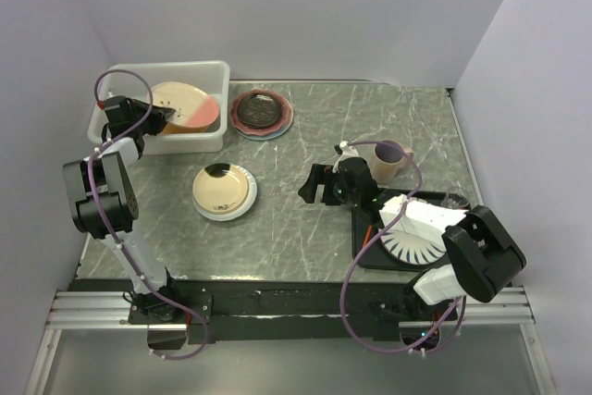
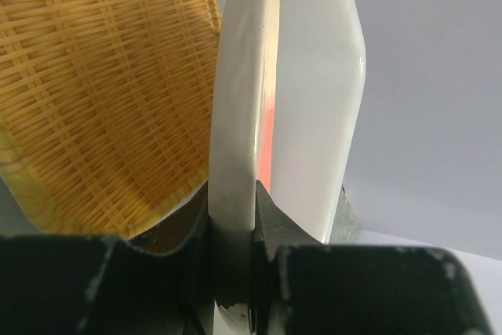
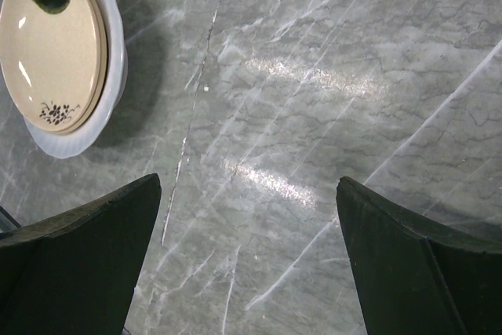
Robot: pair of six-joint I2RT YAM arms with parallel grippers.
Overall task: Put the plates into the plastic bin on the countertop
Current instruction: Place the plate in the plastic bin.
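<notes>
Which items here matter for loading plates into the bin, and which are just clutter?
Job: plastic bin, woven orange plate, white-edged plate gripped beside it, dark pink-rimmed plate, tan-on-white plate stack.
Lying about: mug, black tray, striped plate.

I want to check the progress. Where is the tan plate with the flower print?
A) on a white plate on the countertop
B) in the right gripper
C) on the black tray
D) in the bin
A: the tan plate lies on the white plate, on the countertop.
</notes>
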